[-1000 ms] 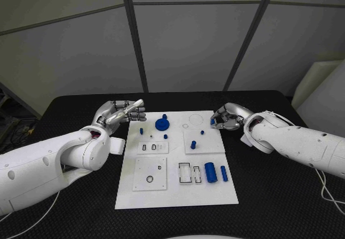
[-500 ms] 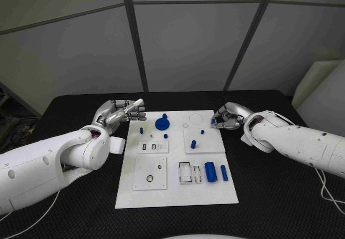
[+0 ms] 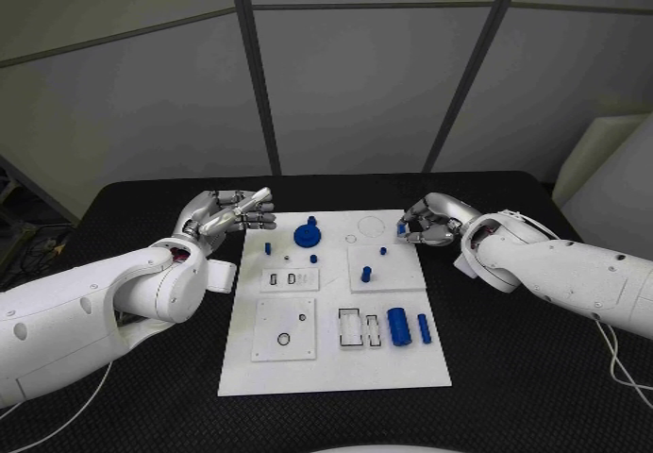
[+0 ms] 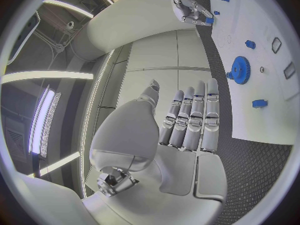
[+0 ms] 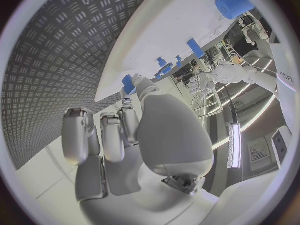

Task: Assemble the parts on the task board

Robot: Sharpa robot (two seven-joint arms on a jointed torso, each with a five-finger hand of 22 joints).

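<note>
The white task board (image 3: pixel 333 368) lies in the middle of the table. A blue gear (image 3: pixel 308 234) and small blue pegs (image 3: pixel 365 274) stand on its far half. A thick blue cylinder (image 3: pixel 397 326) and a thin blue rod (image 3: pixel 425 327) lie on its near right part. My right hand (image 3: pixel 433 222) hovers at the board's far right corner and pinches a small blue part (image 5: pixel 128 82) between thumb and finger. My left hand (image 3: pixel 225 212) hangs just off the far left corner, fingers straight and side by side, thumb apart, holding nothing.
Black textured table (image 3: pixel 517 377) surrounds the board on all sides. Square inset plates (image 3: pixel 285 328) with slots and holes sit on the board's left and middle. A grey panelled wall stands behind the table.
</note>
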